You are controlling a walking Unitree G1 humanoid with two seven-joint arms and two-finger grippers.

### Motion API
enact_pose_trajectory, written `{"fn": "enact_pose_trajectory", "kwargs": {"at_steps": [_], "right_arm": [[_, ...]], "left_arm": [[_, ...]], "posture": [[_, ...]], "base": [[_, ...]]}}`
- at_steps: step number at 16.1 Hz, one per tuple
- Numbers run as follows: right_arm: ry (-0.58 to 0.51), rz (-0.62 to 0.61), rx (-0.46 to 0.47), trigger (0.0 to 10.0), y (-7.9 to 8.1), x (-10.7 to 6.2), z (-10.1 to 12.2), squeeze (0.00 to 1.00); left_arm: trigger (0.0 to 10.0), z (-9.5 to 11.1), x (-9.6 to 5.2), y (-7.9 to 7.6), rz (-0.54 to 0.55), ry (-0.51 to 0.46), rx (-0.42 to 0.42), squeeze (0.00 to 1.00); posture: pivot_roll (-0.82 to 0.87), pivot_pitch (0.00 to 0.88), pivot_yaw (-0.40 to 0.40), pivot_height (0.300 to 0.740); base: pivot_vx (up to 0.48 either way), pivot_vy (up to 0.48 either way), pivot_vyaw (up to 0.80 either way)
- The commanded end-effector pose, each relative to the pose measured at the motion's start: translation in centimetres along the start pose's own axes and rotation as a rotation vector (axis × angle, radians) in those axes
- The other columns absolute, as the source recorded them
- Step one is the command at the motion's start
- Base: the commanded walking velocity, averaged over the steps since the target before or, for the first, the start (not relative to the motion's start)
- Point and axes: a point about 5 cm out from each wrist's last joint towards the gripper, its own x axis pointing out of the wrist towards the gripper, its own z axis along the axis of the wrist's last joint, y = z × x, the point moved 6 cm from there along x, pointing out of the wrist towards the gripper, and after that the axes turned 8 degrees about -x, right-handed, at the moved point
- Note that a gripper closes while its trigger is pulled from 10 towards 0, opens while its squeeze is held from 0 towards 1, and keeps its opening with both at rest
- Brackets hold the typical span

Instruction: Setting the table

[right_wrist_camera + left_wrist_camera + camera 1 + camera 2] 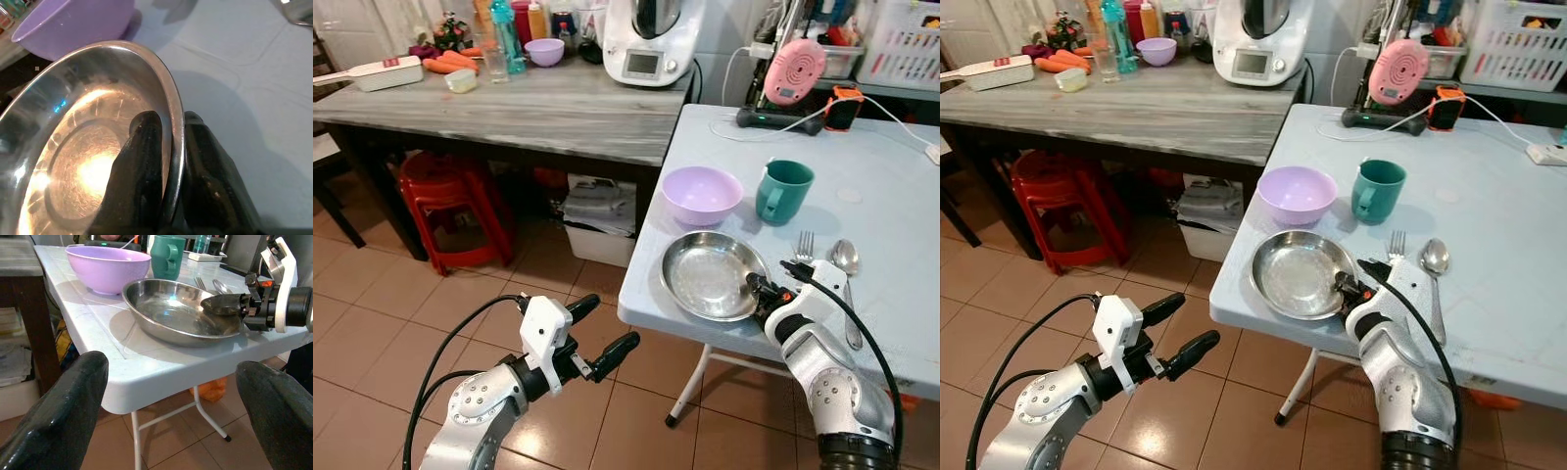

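Observation:
A steel plate point(710, 274) lies near the front left corner of the pale blue table point(891, 206). My right gripper point(759, 291) is shut on the plate's rim point(173, 142), one finger inside the dish and one outside. Behind the plate stand a lilac bowl point(701, 193) and a green mug point(781, 191). A fork point(804, 246) and a spoon point(845, 258) lie to the right of the plate. My left gripper point(597, 333) hangs open over the floor, left of the table and apart from everything.
A grey wooden counter point(529, 108) with a kitchen machine, bottles and carrots stands to the left. Red stools point(450, 206) and a box sit beneath it. A pink device point(795, 71) and cables lie at the table's back. Tiled floor lies below.

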Motion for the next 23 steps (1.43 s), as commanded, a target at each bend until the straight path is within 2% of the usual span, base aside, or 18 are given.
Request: {"fn": "enact_pose_trajectory", "kwargs": {"at_steps": [1, 4, 6, 7, 8, 9, 10, 11, 12, 13, 14, 15, 19, 23], "right_arm": [[0.075, -0.038, 0.041, 0.0, -0.7, 0.1, -1.9, 0.0], [0.078, -0.054, 0.091, 0.0, -0.6, 0.2, -2.1, 0.0], [0.074, -0.058, 0.118, 0.0, -0.4, 0.3, -2.1, 0.0], [0.068, -0.059, 0.123, 0.0, -0.2, 0.4, -1.9, 0.0], [0.067, -0.058, 0.123, 0.0, -0.1, 0.4, -1.9, 0.0], [0.035, -0.062, 0.11, 0.0, 0.1, 0.2, -1.2, 0.0], [-0.03, -0.06, 0.046, 0.0, 0.5, -0.1, 0.0, 0.0], [-0.087, -0.053, -0.025, 7.8, 0.9, -0.6, 1.0, 0.0], [-0.099, -0.052, -0.034, 7.8, 1.0, -0.7, 1.2, 0.0], [-0.109, -0.023, -0.092, 10.0, 1.6, -0.9, 1.2, 0.0], [-0.147, 0.028, -0.169, 10.0, 2.7, -1.6, 1.4, 0.0], [-0.171, 0.013, -0.184, 10.0, 2.6, -2.0, 1.4, 0.0], [-0.189, -0.008, -0.165, 10.0, 2.5, -2.9, 0.7, 0.0], [-0.203, -0.008, -0.168, 10.0, 2.8, -3.3, 0.4, 0.0]], "left_arm": [[10.0, 0.5, 0.1, 0.1, -0.003, -0.007, 0.014, 0.0], [10.0, 0.6, 0.2, 0.2, -0.003, -0.01, 0.017, 0.0], [10.0, 0.6, 0.3, 0.9, 0.035, -0.017, 0.036, 0.0], [10.0, 0.6, 0.4, 1.9, 0.091, -0.022, 0.031, 0.0], [10.0, 0.7, 0.4, 2.1, 0.098, -0.024, 0.031, 0.0], [10.0, 0.5, 0.5, 4.1, 0.223, -0.012, 0.024, 0.0], [10.0, 0.4, 0.4, 5.2, 0.288, -0.016, 0.016, 0.0], [10.0, 0.5, 0.1, 6.3, 0.35, -0.033, -0.024, 0.0], [10.0, 0.4, 0.1, 6.6, 0.364, -0.034, -0.033, 0.0], [10.0, 0.5, 0.0, 7.0, 0.385, -0.05, -0.06, 0.0], [10.0, 0.5, -0.2, 8.1, 0.44, -0.08, -0.116, 0.0], [10.0, 0.5, -0.2, 8.6, 0.47, -0.106, -0.169, 0.0], [10.0, 0.6, 0.3, 8.9, 0.481, -0.115, -0.167, 0.0], [10.0, 0.7, 0.5, 9.2, 0.483, -0.124, -0.176, 0.0]], "posture": [[0.02, 0.0, 0.02, 0.74], [0.03, 0.0, 0.02, 0.74], [0.03, 0.0, 0.021, 0.74], [0.03, 0.0, 0.021, 0.74], [0.03, 0.0, 0.021, 0.74], [0.03, 0.0, 0.019, 0.74], [0.03, 0.0, 0.017, 0.74], [0.03, 0.0, 0.017, 0.74], [0.03, 0.0, 0.011, 0.74], [0.03, 0.0, 0.011, 0.74], [0.03, 0.0, 0.011, 0.74], [0.02, 0.0, 0.013, 0.74], [0.01, 0.0, 0.018, 0.74], [0.01, 0.0, 0.022, 0.74]], "base": [[0.0, 0.0, 0.0], [0.0, 0.0, 0.0], [0.0, 0.0, 0.0], [0.0, 0.0, 0.0], [0.0, 0.0, 0.0], [0.0, 0.0, 0.0], [0.0, 0.0, 0.0], [0.0, 0.0, 0.0], [0.0, 0.0, 0.0], [0.0, 0.0, 0.0], [0.0, 0.0, 0.0], [0.0, 0.0, 0.0], [0.0, 0.158, -0.11], [0.0, 0.4, -0.8]]}}
